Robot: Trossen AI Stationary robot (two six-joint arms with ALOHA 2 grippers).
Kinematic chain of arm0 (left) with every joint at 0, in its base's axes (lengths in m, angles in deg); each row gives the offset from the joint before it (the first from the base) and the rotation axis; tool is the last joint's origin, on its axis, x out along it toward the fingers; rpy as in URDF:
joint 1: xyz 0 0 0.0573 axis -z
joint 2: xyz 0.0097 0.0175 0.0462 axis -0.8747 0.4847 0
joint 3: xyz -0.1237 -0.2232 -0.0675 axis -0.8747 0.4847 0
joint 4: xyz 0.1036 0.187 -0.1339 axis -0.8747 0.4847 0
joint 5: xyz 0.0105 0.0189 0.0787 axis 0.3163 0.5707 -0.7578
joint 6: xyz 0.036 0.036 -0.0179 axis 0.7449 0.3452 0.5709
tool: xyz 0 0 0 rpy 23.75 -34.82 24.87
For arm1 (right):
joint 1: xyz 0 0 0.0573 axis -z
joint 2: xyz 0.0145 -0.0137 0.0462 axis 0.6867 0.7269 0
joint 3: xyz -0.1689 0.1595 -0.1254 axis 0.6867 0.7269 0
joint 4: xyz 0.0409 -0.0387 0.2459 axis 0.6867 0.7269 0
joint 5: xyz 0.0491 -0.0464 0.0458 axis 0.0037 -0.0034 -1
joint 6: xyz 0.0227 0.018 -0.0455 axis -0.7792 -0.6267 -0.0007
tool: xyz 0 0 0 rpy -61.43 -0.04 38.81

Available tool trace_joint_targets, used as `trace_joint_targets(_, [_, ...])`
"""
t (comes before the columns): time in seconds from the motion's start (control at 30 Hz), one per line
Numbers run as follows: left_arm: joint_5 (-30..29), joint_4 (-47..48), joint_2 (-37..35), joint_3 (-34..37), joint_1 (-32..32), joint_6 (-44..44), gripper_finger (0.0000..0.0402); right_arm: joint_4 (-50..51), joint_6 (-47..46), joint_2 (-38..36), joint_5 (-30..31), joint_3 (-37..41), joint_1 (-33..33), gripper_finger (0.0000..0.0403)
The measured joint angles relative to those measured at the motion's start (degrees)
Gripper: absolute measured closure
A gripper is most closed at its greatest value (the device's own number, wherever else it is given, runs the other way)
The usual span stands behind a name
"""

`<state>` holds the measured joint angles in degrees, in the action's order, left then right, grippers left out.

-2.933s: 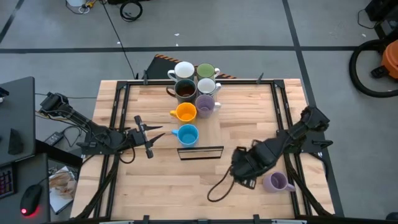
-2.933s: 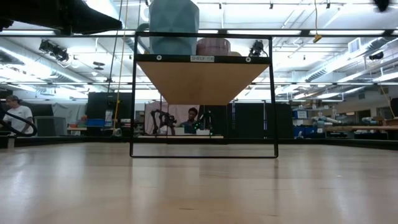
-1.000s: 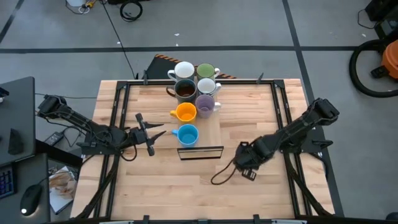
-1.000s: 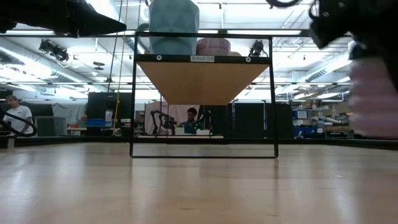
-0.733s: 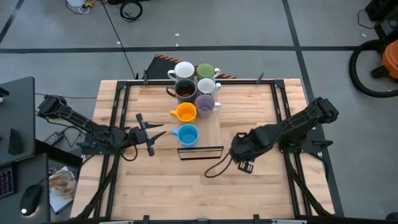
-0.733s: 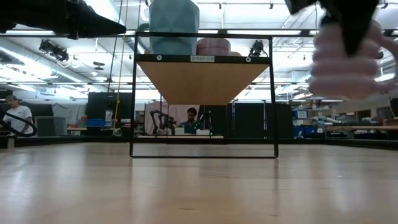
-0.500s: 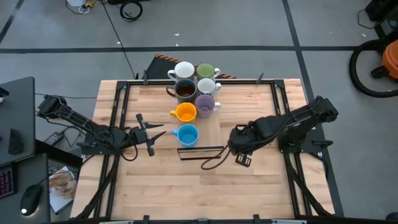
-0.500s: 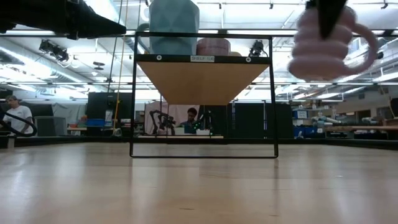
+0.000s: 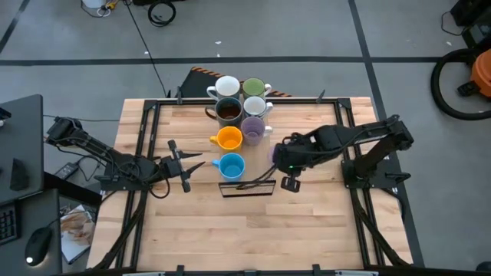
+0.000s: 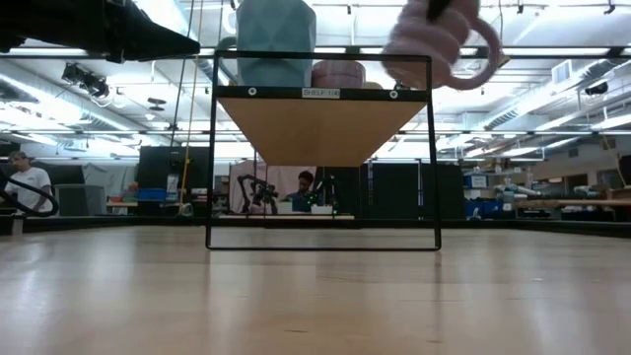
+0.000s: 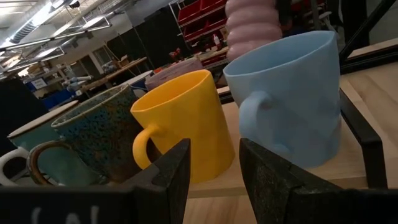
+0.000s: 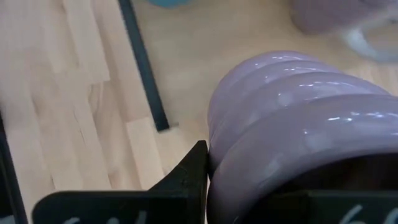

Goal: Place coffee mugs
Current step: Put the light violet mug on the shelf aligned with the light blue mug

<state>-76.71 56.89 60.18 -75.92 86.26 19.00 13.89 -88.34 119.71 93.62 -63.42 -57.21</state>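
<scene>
Several mugs stand on their bases on a raised wooden shelf [image 9: 265, 157]: white [image 9: 226, 86], green [image 9: 254, 87], dark [image 9: 228, 110], white [image 9: 255, 105], light purple [image 9: 254, 127], orange [image 9: 229, 139], blue [image 9: 231, 165]. My right gripper [image 9: 281, 158] is shut on a second, ribbed light purple mug [image 10: 434, 39], high beside the shelf's right front corner. My left gripper [image 9: 181, 165] hangs open and empty left of the blue mug [image 11: 292, 99]. My right gripper holds the ribbed purple mug by its wall near the rim [image 12: 214, 155], coming from above. One finger [image 12: 180, 183] lies on the outer wall; the other is hidden by the mug. The mug hangs upright, clear of table and shelf, handle [image 10: 485, 54] toward the table's right.
The shelf has a black metal frame [image 10: 320, 247] standing on the table. Bare shelf wood [image 9: 268, 146] lies right of the blue and orange mugs. A black cable [image 9: 257, 182] trails from the right arm. People sit in the room behind the table.
My right gripper has carried the purple mug up and toward the table's far-left, from the near right of the table to the shelf's right front corner. The mug stays upright and now hangs at the height of the shelf top.
</scene>
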Motion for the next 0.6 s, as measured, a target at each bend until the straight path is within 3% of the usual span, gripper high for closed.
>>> trace_joint_targets(0.3, [0.0, 0.0, 0.0, 0.0, 0.0, 0.0, 0.0258, 5.4, 13.2, 14.4, -2.3, -16.4, 2.8, 0.0355])
trace_joint_targets(0.6, [0.0, 0.0, 0.0, 0.0, 0.0, 0.1, 0.0258, 11.8, 17.2, 24.7, -6.9, -28.4, 5.5, 0.0355])
